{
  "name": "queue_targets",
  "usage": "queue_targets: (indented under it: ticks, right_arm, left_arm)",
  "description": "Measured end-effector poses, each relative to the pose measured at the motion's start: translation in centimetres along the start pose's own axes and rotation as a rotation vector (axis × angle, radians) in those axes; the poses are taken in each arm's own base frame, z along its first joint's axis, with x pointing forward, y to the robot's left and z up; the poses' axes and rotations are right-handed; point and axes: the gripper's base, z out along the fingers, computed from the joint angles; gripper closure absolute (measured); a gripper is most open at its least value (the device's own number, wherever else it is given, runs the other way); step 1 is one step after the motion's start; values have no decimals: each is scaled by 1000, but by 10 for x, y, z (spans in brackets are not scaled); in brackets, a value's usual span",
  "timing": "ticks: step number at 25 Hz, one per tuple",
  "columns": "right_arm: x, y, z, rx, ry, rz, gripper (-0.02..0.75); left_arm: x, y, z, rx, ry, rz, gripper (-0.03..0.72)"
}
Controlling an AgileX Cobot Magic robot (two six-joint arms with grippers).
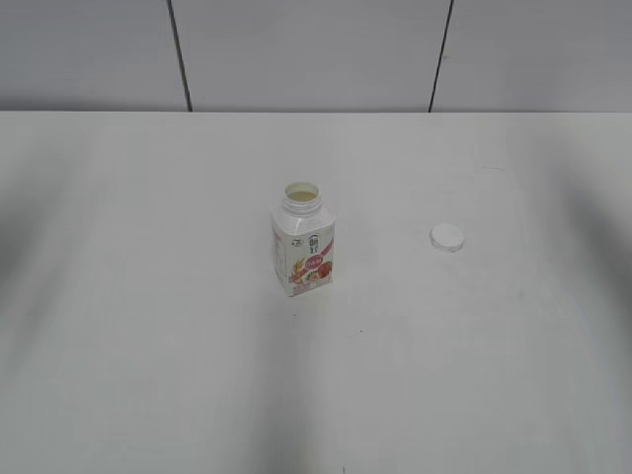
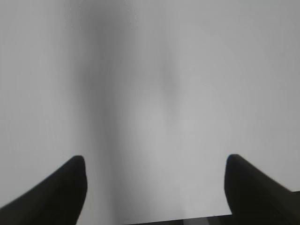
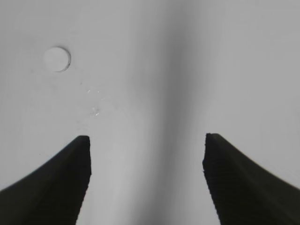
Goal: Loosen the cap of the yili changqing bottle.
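Both grippers, left [image 2: 154, 187] and right [image 3: 146, 164], hang spread and empty over bare table [image 1: 148, 346]. Bottle [image 1: 303, 242] stands upright mid-table, neck open. Cap [image 1: 446, 237] lies apart to its right; task looks complete.

Your left gripper [image 2: 155, 161] is hanging with its jaws spread wide, gripping nothing. Your right gripper [image 3: 146, 140] is doing likewise, fingers wide apart.
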Motion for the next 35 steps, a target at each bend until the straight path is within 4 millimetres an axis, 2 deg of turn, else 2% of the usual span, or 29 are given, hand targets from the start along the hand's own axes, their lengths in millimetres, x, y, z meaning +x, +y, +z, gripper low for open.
queue_targets:
  ticks: [7, 14, 17, 22, 27, 29, 35]
  right_arm:
    - [50, 13, -34, 6, -47, -4, 150]
    - [84, 24, -63, 14, -132, -11, 150]
    - [97, 27, -72, 16, -162, -13, 150]
    - [120, 32, -78, 18, -187, -16, 150]
    - [138, 36, -77, 20, -192, -27, 150]
    - [150, 39, -83, 26, -220, -33, 150]
    - [158, 40, -77, 23, -201, -36, 150]
  left_arm:
    - [58, -10, -27, 56, -145, -33, 137]
    - [114, -16, -37, 58, -261, -41, 137]
    - [131, -18, -35, 58, -281, -42, 137]
    - [156, -21, -33, 56, -336, -45, 139]
    - [181, -25, -20, 57, -355, -46, 141]
    - [189, -26, -18, 55, -376, -47, 141]
    - [202, -30, -21, 73, -538, -60, 143]
